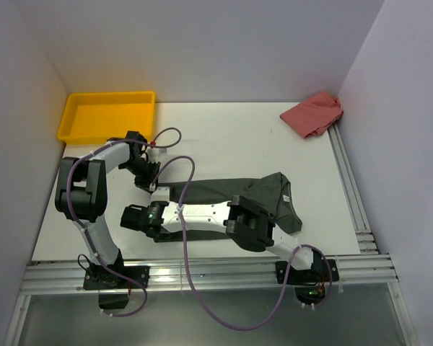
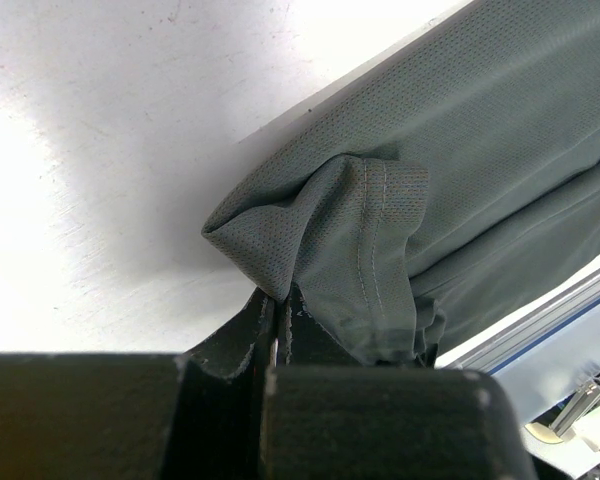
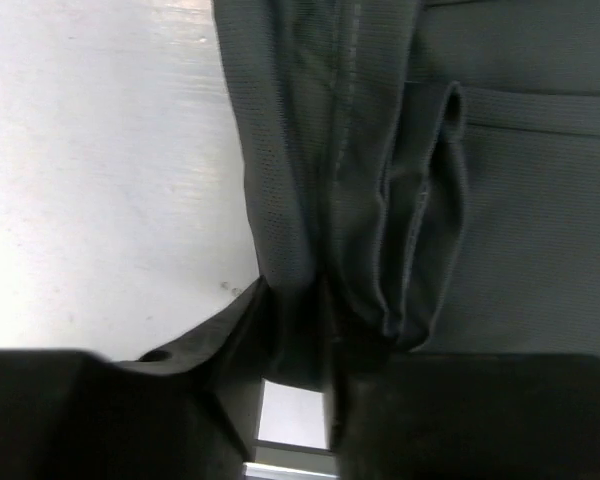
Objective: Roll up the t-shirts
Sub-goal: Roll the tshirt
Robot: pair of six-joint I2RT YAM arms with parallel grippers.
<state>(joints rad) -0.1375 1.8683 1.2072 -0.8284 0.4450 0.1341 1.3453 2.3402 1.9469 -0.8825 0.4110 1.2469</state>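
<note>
Left pincer (image 2: 280, 312), seemingly right pincer (image 3: 325, 345), pinching t-shirt (image 2: 500, 150)

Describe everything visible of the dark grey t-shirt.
The t-shirt is dark charcoal-grey, a fine mesh-like knit with stitched hems. It lies folded into a long band across the near half of the white table, bunched at its right end. The left gripper and right gripper each pinch a fold of it.

Robotics lab test cell: plain white walls (image 1: 202, 43) boxing in white table (image 1: 224, 137), slotted aluminium rails (image 1: 224, 270) along near edge
</note>
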